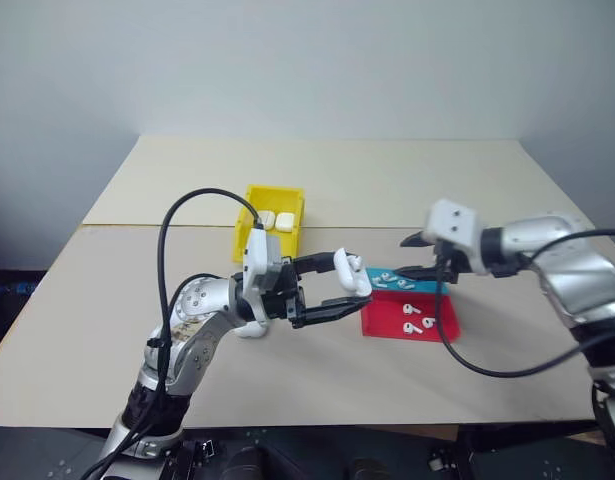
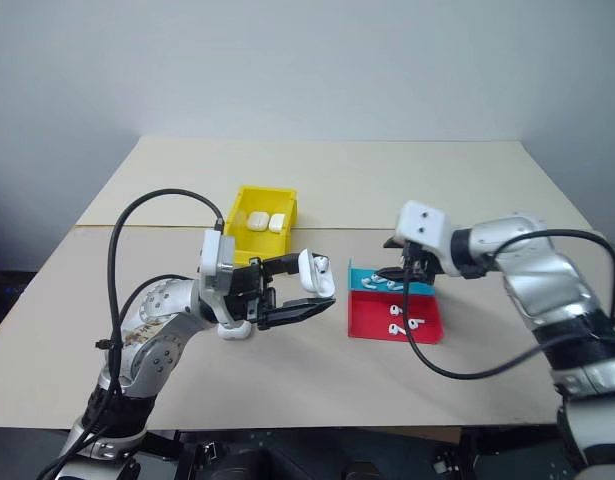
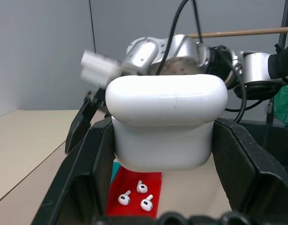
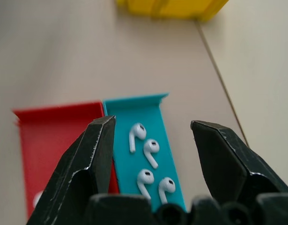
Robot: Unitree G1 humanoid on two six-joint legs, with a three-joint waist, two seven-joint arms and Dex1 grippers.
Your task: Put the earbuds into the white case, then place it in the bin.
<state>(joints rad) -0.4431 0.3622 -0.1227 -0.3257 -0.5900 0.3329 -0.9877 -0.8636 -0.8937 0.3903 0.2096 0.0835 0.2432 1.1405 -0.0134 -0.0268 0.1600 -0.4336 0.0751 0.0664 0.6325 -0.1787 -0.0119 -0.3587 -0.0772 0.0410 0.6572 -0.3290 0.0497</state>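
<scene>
Glossy white plastic case sits clamped in the left gripper, presented for loading; right gripper, jaws apart, hovers over blue-tray earbuds.

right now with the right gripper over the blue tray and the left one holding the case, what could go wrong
The earbuds lie close together on the blue tray; the open right gripper may nudge or pinch two at once. The red tray sits right beside it, so a finger could catch the dividing edge. The left gripper holds the white case above the table, so a dropped earbud could miss it.
</scene>
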